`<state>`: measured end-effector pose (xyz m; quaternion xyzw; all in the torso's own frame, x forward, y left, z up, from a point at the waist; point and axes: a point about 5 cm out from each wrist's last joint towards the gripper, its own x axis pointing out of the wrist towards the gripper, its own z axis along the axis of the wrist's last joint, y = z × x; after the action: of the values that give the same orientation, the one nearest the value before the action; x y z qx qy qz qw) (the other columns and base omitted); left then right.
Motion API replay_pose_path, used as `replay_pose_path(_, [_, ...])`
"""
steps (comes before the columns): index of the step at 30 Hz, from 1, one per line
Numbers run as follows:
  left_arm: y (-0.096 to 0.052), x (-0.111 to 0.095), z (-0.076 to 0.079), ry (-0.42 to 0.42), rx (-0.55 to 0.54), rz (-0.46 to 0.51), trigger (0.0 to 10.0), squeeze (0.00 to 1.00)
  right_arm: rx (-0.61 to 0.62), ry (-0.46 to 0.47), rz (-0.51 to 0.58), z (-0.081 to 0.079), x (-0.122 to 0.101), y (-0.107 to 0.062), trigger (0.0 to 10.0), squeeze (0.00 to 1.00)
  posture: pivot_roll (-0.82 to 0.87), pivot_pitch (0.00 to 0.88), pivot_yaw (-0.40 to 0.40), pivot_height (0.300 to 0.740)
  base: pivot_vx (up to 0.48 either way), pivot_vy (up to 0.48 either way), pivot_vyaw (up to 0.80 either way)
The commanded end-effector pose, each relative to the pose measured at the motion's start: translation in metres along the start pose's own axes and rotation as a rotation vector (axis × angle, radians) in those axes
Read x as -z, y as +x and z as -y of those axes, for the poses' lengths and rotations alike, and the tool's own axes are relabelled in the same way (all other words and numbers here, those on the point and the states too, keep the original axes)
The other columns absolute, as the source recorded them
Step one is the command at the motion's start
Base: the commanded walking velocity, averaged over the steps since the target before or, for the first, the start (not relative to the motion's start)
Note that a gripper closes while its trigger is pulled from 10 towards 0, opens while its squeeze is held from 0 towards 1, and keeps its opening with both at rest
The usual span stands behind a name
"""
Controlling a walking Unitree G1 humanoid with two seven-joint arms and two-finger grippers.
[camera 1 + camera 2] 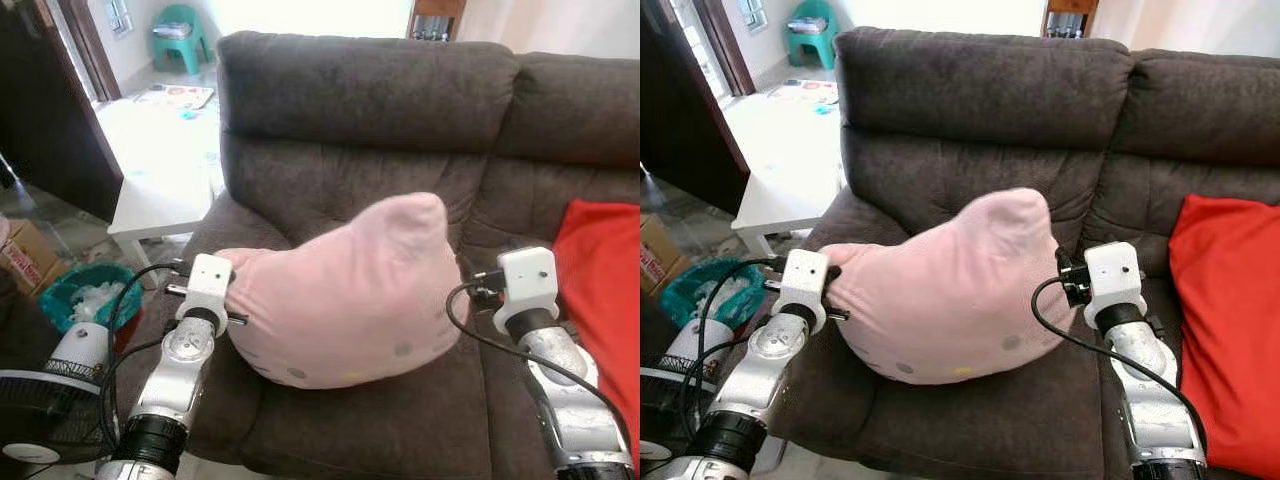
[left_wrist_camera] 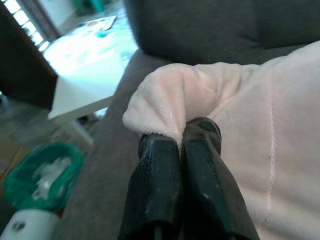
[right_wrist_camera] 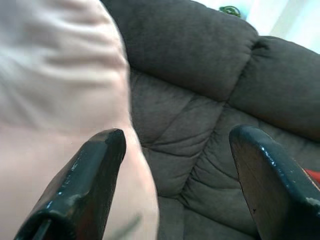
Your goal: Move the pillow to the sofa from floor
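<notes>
Pink pillow (image 1: 345,295) corner pinched in left gripper (image 2: 180,137) jaws; right gripper (image 3: 175,170) jaws wide, apparently just touching.

This is a lived-in home, a sitting room by the look of it. A dark brown plush sofa (image 1: 400,140) with padded back cushions takes up most of the scene, and a red cushion (image 1: 605,290) lies on its right seat beside a pink cat-shaped pillow (image 1: 350,300). To the left stands a low white bench (image 1: 160,170) with a child's picture board (image 1: 175,96) at its far end. Farther off, a small green plastic stool (image 1: 180,35) sits on a pale tiled floor. Near left are a green basket (image 1: 85,295) of crumpled waste, a cardboard box (image 1: 25,260) and a standing fan (image 1: 45,410).
</notes>
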<state>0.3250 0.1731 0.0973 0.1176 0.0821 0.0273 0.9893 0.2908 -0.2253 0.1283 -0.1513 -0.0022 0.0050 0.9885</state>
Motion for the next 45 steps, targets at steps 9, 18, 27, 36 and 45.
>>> replay_pose_path(9, [0.0, -0.008, -0.031, -0.141, -0.322, 0.033, 10.0, 0.0, 0.045, 0.026, -0.102, -0.005, 0.03, -0.008, 10.0, 0.0, 0.02, 0.02, -0.012, 0.74, 0.0, 0.0, 0.0])
replay_pose_path(18, [-0.011, 0.01, -0.067, -0.221, -0.586, -0.015, 10.0, 0.0, 0.054, 0.052, -0.262, -0.017, 0.076, -0.026, 10.0, 0.0, 0.02, 0.02, -0.013, 0.74, 0.0, 0.0, 0.0])
replay_pose_path(27, [0.001, 0.002, -0.005, -0.286, -0.095, 0.036, 10.0, 0.0, 0.035, 0.082, -0.525, -0.045, 0.141, -0.067, 10.0, 0.0, 0.03, 0.02, -0.016, 0.74, 0.0, 0.0, 0.0])
replay_pose_path(36, [0.004, 0.0, 0.007, -0.286, 0.028, 0.046, 10.0, 0.0, 0.002, 0.093, -0.7, -0.068, 0.176, -0.105, 10.0, 0.0, 0.02, 0.02, -0.017, 0.74, 0.0, 0.0, 0.0])
replay_pose_path(45, [0.004, 0.01, -0.039, -0.321, -0.341, 0.011, 10.0, 0.0, -0.031, 0.131, -0.864, -0.088, 0.198, -0.143, 10.0, 0.0, 0.02, 0.016, -0.019, 0.74, 0.0, 0.0, 0.0])
